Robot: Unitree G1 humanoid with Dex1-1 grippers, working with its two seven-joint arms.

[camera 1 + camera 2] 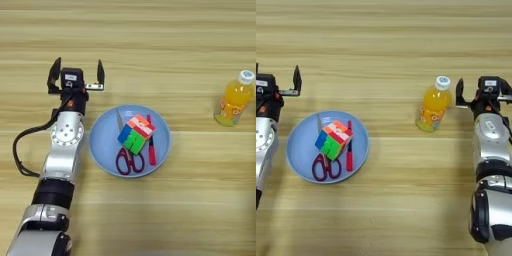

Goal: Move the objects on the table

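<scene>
Four task objects on the table (150, 40), three already in the light-blue plate (102, 150). Left arm runs up from the bottom-left corner; left gripper (76, 75) sits just off the plate's upper-left rim, fingers spread wide, empty. Right arm comes up the right edge; right gripper (483, 92) is cut by the frame edge, but it is clearly wide open; nothing seen in it. Orange-drink bottle (433, 107) stands upright, alone, just to the left of the right gripper, well apart from the plate. Right arm is clearly nearer, likely next pick. Puzzle cube (136, 134) rests on the scissors (129, 160), blades pointing away. Red pen (151, 147) lies beside the cube, long axis running away from the robot.
</scene>
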